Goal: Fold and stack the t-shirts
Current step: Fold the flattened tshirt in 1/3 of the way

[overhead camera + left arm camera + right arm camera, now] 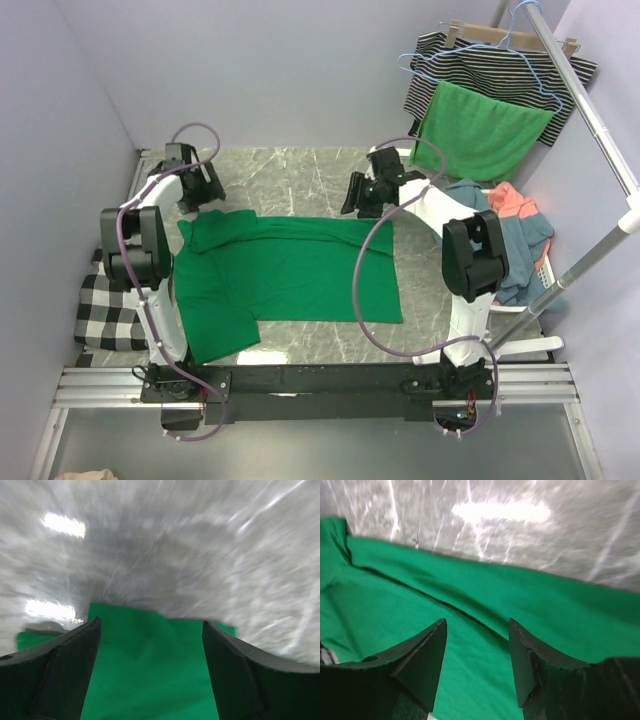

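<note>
An emerald green t-shirt (290,275) lies flat on the marble table, its far long edge folded in, one sleeve spread at the near left. My left gripper (203,195) is open and empty above the shirt's far left corner; green cloth (150,675) shows between its fingers. My right gripper (362,195) is open and empty above the shirt's far right corner, over a fold ridge (485,625). Dusty blue and coral shirts (515,235) lie heaped in a white basket at the right.
A bright green cloth (480,130) and a black-and-white striped garment (490,65) hang on a rack (590,110) at the back right. A black-and-white checked cloth (105,310) lies on the table's left edge. Bare marble (290,180) lies behind the shirt.
</note>
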Tool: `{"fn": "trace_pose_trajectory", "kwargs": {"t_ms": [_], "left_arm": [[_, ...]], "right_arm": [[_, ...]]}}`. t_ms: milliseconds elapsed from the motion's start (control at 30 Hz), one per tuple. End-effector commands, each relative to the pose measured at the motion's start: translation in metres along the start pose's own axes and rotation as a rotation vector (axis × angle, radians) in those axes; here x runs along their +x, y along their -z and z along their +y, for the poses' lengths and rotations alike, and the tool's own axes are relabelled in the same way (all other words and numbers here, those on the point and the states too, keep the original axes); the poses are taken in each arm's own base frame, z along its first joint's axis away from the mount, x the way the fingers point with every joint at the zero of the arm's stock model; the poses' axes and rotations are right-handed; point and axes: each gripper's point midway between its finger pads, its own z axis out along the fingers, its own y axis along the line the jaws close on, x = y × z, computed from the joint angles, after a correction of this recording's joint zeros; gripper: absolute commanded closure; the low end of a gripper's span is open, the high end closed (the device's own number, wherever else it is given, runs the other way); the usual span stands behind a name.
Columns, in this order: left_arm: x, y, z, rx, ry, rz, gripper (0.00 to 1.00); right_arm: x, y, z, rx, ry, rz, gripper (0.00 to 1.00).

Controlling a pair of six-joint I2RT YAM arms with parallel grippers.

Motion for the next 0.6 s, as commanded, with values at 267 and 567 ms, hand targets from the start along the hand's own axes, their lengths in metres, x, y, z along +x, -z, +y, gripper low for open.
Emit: {"fn": "trace_pose_trajectory", "kwargs": {"t_ms": [267, 567], "left_arm": [[0.037, -0.016, 0.000, 0.056, -0.096, 0.149, 0.23], [0.056, -0.015, 0.006, 0.049, -0.101, 0.206, 0.42]], "right_arm": [[0.004, -0.011, 0.019, -0.049, 0.049, 0.036, 0.41], [0.009, -0.016, 0.017, -0.035, 0.058, 0.057, 0.41]]}}
